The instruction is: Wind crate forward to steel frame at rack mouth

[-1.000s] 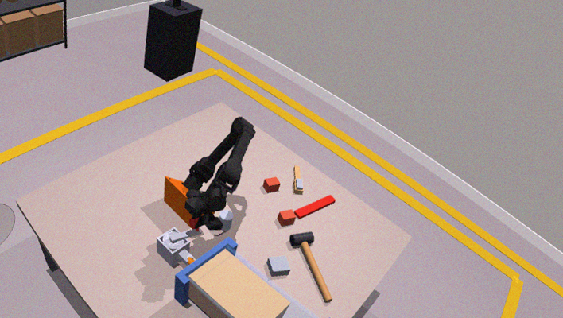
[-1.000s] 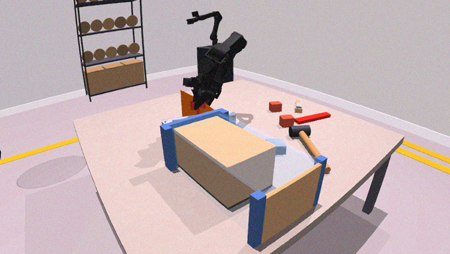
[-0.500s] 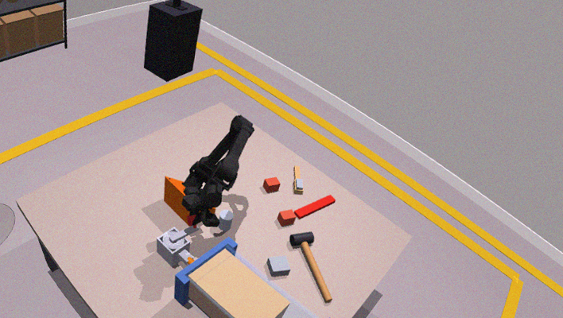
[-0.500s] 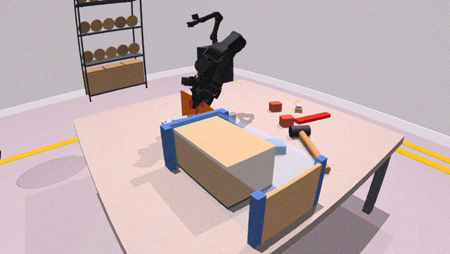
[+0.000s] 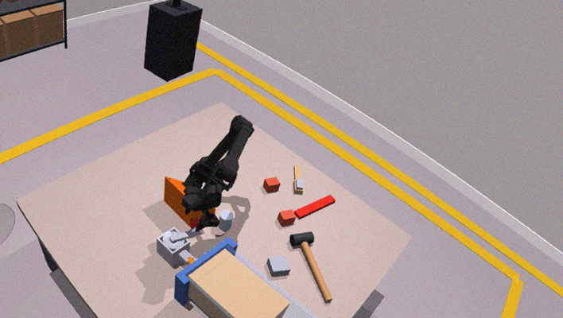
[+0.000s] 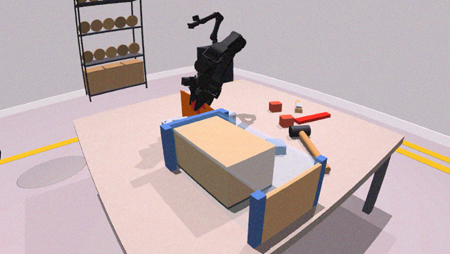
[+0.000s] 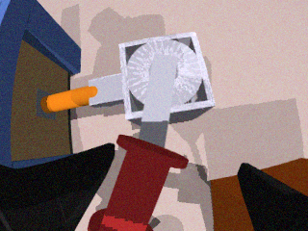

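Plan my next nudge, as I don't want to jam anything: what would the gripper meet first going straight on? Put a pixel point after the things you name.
Probably the winch handle's red grip (image 5: 194, 223) (image 6: 202, 107) (image 7: 140, 185), lying between the open gripper's (image 5: 205, 225) (image 6: 194, 107) (image 7: 178, 155) fingers; depth is unclear.
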